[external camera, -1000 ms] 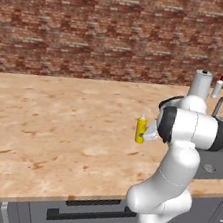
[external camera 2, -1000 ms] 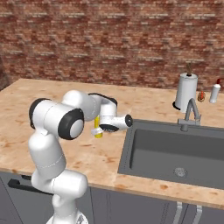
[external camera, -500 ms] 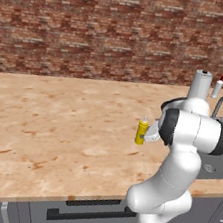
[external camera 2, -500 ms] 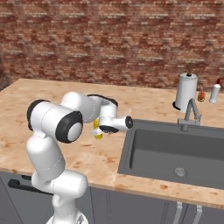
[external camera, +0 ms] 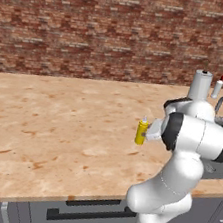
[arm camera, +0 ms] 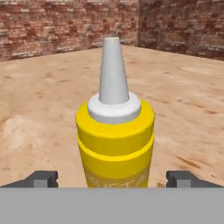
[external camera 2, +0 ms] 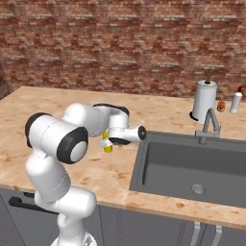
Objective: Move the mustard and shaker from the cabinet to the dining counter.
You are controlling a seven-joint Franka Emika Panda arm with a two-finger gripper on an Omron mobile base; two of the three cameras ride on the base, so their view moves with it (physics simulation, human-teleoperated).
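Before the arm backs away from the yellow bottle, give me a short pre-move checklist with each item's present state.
1. Mustard stands upright on the dining counter: ok.
2. Gripper jaws spread wide, clear gaps on both sides of the bottle: ok.
3. Bottle well back from the counter's front edge: ok.
4. Sink lies apart from the bottle: ok.
5. Shaker on the counter: cannot tell.

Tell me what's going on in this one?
The white arm has the mustard standing upright on the light-wood dining counter, a little way from the sink. The gripper sits level with the bottle, its jaws spread wide on either side and not touching it. The bottle stands on its own; the shaker is not on the counter yet.
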